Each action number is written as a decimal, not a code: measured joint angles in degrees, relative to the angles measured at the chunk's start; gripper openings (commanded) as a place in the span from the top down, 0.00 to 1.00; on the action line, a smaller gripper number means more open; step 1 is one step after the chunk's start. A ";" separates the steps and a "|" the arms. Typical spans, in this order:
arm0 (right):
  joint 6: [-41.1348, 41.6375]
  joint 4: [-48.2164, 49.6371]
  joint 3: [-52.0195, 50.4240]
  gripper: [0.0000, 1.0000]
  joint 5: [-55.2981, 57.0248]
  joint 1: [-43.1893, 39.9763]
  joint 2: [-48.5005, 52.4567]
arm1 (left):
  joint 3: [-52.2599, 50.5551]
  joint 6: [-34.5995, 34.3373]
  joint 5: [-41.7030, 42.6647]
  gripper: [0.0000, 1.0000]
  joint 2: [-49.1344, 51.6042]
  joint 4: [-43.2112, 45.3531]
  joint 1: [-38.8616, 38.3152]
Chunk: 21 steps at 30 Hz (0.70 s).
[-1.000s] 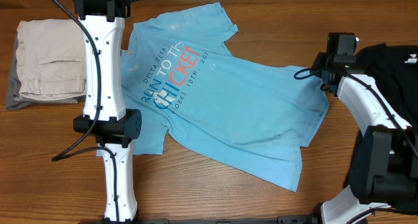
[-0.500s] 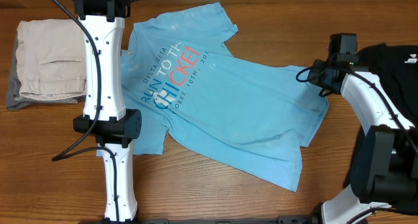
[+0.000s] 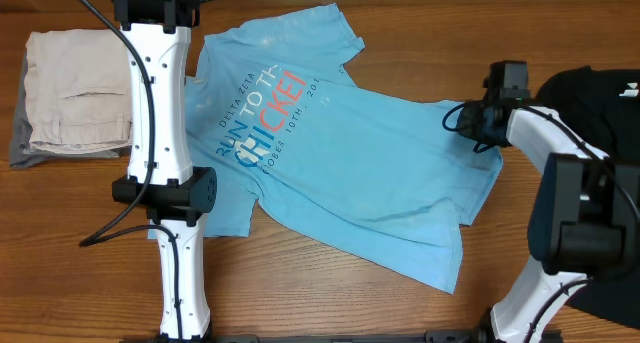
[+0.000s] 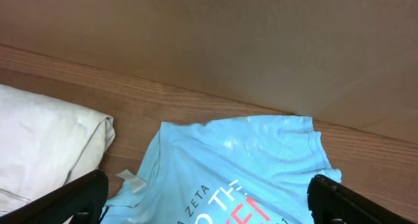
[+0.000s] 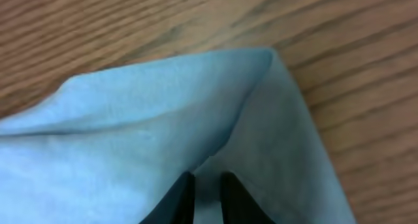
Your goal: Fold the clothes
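The clothes, a light blue T-shirt (image 3: pixel 350 153) with white, dark blue and red lettering, lie spread face up and slanted across the wooden table. My right gripper (image 3: pixel 472 117) is at the shirt's right hem corner. In the right wrist view its jaws (image 5: pixel 207 185) stand narrow, part open over a raised fold of blue fabric (image 5: pixel 163 113). My left gripper (image 4: pixel 209 204) hangs wide open above the shirt's upper part (image 4: pixel 248 159), one black finger (image 4: pixel 72 198) on each side, holding nothing. The left arm (image 3: pixel 155 103) covers part of the shirt's left side.
Folded beige trousers (image 3: pixel 75 93) lie on a grey cloth at the left edge, also in the left wrist view (image 4: pixel 46 145). A black garment (image 3: pixel 600 88) sits at the far right behind the right arm. A brown wall (image 4: pixel 209 41) backs the table.
My right gripper has moved left and down onto the shirt's right corner and narrowed over it. The corner has not moved. The left arm has not moved.
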 measured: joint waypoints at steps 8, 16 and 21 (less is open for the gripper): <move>-2.54 -1.60 0.37 0.82 3.85 0.04 0.00 | -0.02 0.00 0.00 0.00 0.00 -0.02 0.00; -3.04 -2.05 0.39 0.76 11.80 -0.02 0.02 | 0.00 -0.02 0.00 0.00 0.00 -0.07 0.00; -3.13 -4.31 2.45 0.66 13.60 -0.02 0.07 | 0.00 -0.02 -0.02 0.00 0.00 -0.02 0.00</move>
